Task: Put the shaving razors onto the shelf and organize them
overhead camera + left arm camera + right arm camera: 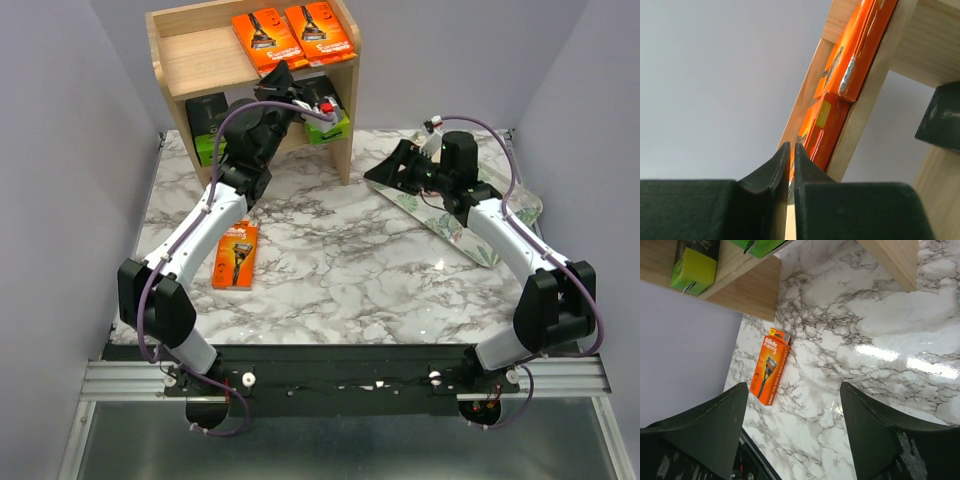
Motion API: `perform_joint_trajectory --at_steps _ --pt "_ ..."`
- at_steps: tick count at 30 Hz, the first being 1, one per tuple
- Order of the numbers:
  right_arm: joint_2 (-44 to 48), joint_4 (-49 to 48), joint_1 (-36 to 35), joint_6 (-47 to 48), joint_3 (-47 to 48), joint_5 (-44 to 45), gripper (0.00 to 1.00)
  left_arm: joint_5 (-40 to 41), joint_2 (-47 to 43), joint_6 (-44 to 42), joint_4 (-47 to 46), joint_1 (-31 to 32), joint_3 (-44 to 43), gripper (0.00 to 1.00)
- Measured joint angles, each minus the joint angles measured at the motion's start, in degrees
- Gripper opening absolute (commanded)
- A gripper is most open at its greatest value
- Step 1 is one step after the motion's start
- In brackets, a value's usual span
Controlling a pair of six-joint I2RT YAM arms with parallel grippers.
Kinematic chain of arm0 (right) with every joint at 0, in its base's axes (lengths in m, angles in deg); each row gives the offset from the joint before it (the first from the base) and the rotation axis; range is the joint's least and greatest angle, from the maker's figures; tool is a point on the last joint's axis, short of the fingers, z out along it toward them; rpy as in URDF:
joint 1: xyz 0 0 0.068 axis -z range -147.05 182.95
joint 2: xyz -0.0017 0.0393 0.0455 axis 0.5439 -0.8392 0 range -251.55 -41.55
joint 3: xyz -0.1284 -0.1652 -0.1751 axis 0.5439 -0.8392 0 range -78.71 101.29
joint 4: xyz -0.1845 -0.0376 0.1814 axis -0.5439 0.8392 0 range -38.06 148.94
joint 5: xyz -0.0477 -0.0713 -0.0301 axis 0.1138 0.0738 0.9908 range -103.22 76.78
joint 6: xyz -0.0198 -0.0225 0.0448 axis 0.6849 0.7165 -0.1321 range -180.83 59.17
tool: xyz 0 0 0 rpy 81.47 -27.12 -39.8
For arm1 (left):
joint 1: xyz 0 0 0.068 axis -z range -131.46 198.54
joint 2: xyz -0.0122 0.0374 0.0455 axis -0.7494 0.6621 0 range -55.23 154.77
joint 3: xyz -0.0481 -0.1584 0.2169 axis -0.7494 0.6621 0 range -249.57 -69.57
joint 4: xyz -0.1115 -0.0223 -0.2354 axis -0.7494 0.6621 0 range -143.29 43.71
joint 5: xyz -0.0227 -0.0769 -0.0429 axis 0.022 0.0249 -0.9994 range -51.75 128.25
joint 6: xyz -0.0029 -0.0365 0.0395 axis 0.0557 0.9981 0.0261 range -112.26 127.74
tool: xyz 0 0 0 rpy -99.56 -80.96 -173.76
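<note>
left fingers (pixel 774 172) nearly closed, holding nothing, at shelf (pixel 200 55) top front edge | right fingers (pixel 715 422) wide apart, empty, over floral tray (pixel 488 250) | loose orange razor pack (pixel 236 255) flat near surface's left edge, long axis near-to-far, closer to robot base than left fingers, left arm nearer | shelf top: two orange packs (pixel 268 40) | lower tier: two dark lime-ended packs (pixel 205 125)

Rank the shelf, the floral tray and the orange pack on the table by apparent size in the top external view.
1. Wooden shelf.
2. Floral tray, though the right arm hides part of it.
3. Orange pack on the table, clearly smallest.
</note>
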Motion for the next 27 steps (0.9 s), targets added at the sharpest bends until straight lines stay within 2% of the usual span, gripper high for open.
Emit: perform_joint_trajectory --at_steps 4,6,20,24,27 --pt "-0.1 0.0 0.4 0.0 0.0 0.4 0.83 0.1 0.7 0.0 0.2 0.0 -0.5 0.06" --pt "-0.2 0.0 0.4 0.0 0.0 0.6 0.83 0.1 0.8 0.0 0.5 -0.2 -0.5 0.0" --pt "-1.9 0.1 0.4 -0.4 0.0 1.1 0.83 0.1 -2.0 1.5 1.7 -2.1 3.6 0.0" --pt "-2.4 0.2 0.4 -0.4 0.0 1.2 0.83 0.0 -3.9 1.7 1.9 -2.4 5.3 0.38" --pt "-2.4 0.3 0.4 -0.4 0.0 1.2 0.83 -0.2 -4.1 1.6 1.4 -2.4 6.1 0.44"
